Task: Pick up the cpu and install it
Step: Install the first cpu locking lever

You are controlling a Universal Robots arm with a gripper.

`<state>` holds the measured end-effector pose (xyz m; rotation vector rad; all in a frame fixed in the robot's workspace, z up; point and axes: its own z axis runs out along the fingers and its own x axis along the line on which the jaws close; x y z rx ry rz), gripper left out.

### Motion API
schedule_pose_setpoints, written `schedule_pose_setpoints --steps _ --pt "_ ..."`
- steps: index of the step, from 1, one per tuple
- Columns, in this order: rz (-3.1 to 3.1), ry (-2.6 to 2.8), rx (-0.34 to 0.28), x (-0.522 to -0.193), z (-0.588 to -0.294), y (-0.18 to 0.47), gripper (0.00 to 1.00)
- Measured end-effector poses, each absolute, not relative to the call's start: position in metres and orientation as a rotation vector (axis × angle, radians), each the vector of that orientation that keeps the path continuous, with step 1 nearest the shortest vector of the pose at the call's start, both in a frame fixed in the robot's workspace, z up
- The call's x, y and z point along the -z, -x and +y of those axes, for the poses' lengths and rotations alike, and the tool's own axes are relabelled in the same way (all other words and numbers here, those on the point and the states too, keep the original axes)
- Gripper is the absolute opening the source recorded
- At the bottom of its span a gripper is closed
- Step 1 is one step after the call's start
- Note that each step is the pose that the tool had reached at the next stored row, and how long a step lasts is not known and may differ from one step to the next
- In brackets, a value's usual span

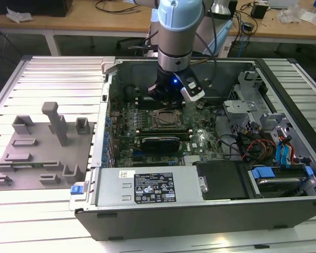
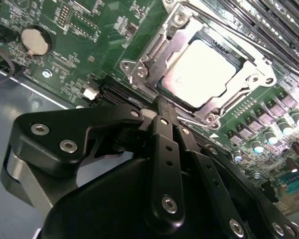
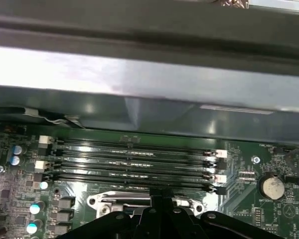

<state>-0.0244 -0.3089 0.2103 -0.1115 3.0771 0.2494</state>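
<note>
Our hand (image 2: 162, 112) is pinched closed on nothing, fingertips together just off the near edge of the CPU socket (image 2: 204, 69). The cpu (image 2: 202, 69) already sits flat in that socket, shiny top up, right ahead of the fingertips. In the exterior view we see the hand (image 1: 168, 100) low inside the open PC case (image 1: 210, 205), above the motherboard (image 1: 200, 139).

A lab workbench: open computer case (image 1: 200, 208) on slatted metal table (image 1: 52, 79), cluttered cable-strewn desks (image 1: 121, 21) behind.
</note>
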Motion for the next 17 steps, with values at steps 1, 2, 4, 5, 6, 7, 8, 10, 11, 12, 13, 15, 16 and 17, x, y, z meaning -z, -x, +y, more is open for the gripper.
schedule_pose_setpoints --steps 1,2,4,5,6,7,8,10,11,12,13,15,16,17 --pt "3.075 0.104 -0.251 -0.2101 -0.3084 0.026 0.11" --pt "3.073 0.095 -0.252 -0.2099 -0.308 0.027 0.11" --pt "3.069 0.073 -0.256 -0.2093 -0.3074 0.028 0.11" --pt "3.068 0.058 -0.256 -0.2092 -0.3074 0.0281 0.11" --pt "3.068 0.057 -0.256 -0.2092 -0.3074 0.0281 0.11" --pt "3.068 0.055 -0.256 -0.2092 -0.3074 0.0281 0.11" --pt "3.068 0.052 -0.256 -0.2092 -0.3074 0.0282 0.11" --pt "3.068 0.051 -0.256 -0.2092 -0.3074 0.0282 0.11" --pt "3.067 0.05 -0.258 -0.2092 -0.3071 0.0284 0.11" --pt "3.067 0.043 -0.258 -0.2092 -0.3064 0.0284 0.11" --pt "3.066 0.023 -0.257 -0.2092 -0.3054 0.0284 0.11" --pt "3.065 -0.009 -0.256 -0.2092 -0.3053 0.0285 0.11" --pt "3.064 -0.024 -0.255 -0.2091 -0.3052 0.0284 0.11" --pt "3.061 -0.064 -0.254 -0.2091 -0.3052 0.0285 0.11"
